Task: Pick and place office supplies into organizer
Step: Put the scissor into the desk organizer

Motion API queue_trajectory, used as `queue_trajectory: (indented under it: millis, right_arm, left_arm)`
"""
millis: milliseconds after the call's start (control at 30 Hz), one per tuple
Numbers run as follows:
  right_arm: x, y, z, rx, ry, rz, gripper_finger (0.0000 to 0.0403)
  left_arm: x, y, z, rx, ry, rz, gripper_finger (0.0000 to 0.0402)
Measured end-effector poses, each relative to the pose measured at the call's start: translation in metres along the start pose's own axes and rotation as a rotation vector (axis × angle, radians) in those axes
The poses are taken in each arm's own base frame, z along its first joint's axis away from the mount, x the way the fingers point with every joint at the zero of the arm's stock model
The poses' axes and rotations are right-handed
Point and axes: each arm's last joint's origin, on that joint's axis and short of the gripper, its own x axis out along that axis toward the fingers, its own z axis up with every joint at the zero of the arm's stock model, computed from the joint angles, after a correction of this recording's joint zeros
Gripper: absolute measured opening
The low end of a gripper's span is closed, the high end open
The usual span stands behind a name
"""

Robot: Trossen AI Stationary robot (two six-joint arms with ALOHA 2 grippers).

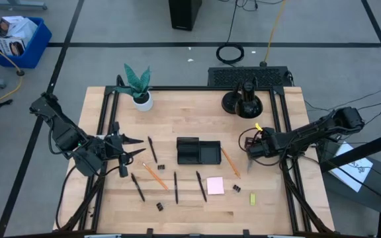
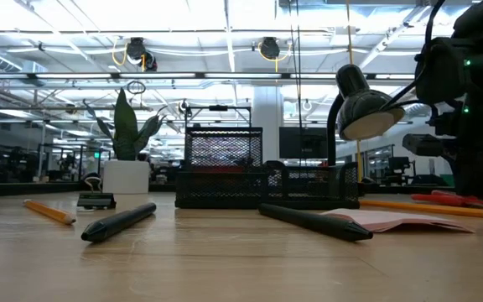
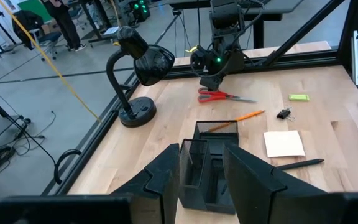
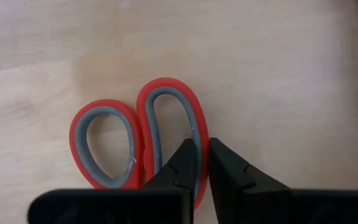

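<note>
The red-handled scissors (image 3: 219, 95) lie flat on the table at the right. My right gripper (image 4: 202, 163) is over their handles, shut on one loop. The black organizer (image 1: 198, 152) stands mid-table. Black pens (image 1: 175, 187), orange pencils (image 1: 155, 175), a pink sticky-note pad (image 1: 215, 186), small binder clips (image 1: 159, 206) and a yellow-green piece (image 1: 253, 198) lie on the wood in front of it. My left gripper (image 1: 136, 147) hovers open at the table's left, above the wood, touching nothing. My right gripper pinches the side rim of the scissors' larger finger loop (image 4: 197, 134), one finger inside the loop and one outside it. The fingers come from above, pointing steeply down. The scissors lie flat on the table.
A black desk lamp on a round base (image 1: 242, 102) stands at the far right, behind the scissors. A potted plant (image 1: 139, 89) stands at the far left. One orange pencil (image 1: 230, 162) lies between the organizer and my right gripper. Black frame rails (image 1: 284, 119) border the table.
</note>
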Motion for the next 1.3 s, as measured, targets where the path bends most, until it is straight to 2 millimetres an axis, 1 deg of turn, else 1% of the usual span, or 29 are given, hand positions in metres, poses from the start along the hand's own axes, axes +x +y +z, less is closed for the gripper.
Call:
queue_trajectory:
  millis: [133, 300, 433, 567, 800, 1067, 1300]
  right_arm:
    - [-0.006, 0.005, 0.0, -0.002, 0.061, 0.095, 0.0015]
    - [-0.011, 0.015, -0.002, -0.04, 0.074, 0.22, 0.0015]
    - [-0.012, 0.018, -0.003, -0.064, 0.076, 0.255, 0.0015]
    - [-0.013, 0.017, -0.005, -0.078, 0.068, 0.26, 0.0015]
    - [-0.017, 0.015, -0.014, -0.102, 0.079, 0.294, 0.0015]
    - [-0.028, 0.026, -0.028, -0.13, 0.08, 0.5, 0.0015]
    - [-0.037, 0.033, -0.035, -0.169, 0.063, 0.635, 0.0015]
  left_arm:
    - [0.0, 0.0, 0.0, 0.0, 0.0, 0.0, 0.0127]
    - [0.0, 0.0, 0.0, 0.001, 0.0, 0.0, 0.0127]
    - [0.0, 0.0, -0.001, -0.005, 0.004, 0.001, 0.0127]
    - [0.0, 0.001, -0.002, -0.012, 0.014, 0.005, 0.0127]
    - [0.0, 0.001, -0.003, -0.021, 0.018, 0.006, 0.0127]
    - [0.0, 0.001, -0.002, -0.025, 0.017, 0.006, 0.0127]
    - [0.0, 0.001, -0.002, -0.034, 0.017, 0.007, 0.0127]
